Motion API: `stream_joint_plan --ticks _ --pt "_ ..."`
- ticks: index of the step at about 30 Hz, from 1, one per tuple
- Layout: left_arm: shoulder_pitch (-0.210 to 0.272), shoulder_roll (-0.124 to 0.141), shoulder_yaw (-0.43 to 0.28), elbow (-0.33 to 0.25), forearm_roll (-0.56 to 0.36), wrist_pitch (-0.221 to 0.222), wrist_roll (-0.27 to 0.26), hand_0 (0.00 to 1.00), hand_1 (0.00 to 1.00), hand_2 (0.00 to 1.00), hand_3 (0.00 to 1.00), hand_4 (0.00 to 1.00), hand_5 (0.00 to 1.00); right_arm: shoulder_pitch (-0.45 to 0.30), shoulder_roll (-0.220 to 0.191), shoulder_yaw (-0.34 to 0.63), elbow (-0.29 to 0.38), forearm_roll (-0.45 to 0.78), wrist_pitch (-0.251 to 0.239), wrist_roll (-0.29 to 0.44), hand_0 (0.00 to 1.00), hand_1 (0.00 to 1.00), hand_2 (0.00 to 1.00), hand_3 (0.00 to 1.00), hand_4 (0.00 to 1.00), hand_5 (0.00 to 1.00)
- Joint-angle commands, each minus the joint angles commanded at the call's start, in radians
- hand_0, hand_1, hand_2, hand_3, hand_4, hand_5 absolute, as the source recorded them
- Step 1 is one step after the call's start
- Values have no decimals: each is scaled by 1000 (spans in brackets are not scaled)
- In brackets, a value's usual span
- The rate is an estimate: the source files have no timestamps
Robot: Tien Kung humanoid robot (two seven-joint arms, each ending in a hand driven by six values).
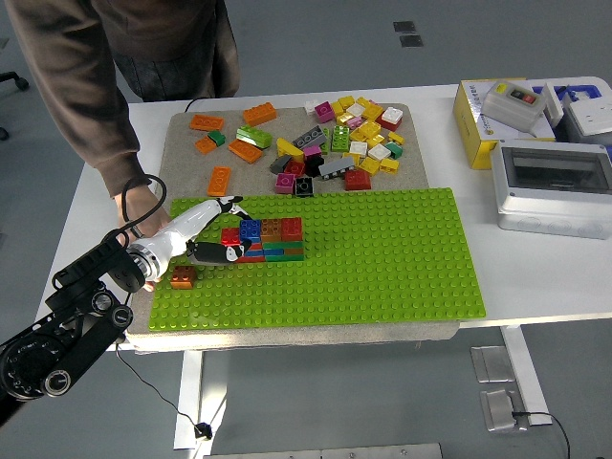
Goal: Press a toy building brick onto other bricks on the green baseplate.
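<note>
- Bricks sit stacked in a small block on the left part of the green baseplate; blue, red, orange and green ones show
- left hand is white and reaches in from the left, its fingers touching the left side of the block by the blue brick; I cannot tell if it grips anything
- brown brick sits at the baseplate's left edge, just under the arm
- person's hand is low at the bench edge, partly behind the robot arm
- loose bricks lie in a pile on the mat behind the baseplate, with orange bricks to their left
- grey box rests on the right
</note>
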Motion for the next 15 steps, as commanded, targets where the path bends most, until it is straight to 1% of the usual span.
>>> stream_joint_plan --ticks 15 --pt "-4 -5 6 15 -3 -4 -2 998 998 995 559 617 216 0 0 4 0 -6 1 1 708 640 453 742 609 998"
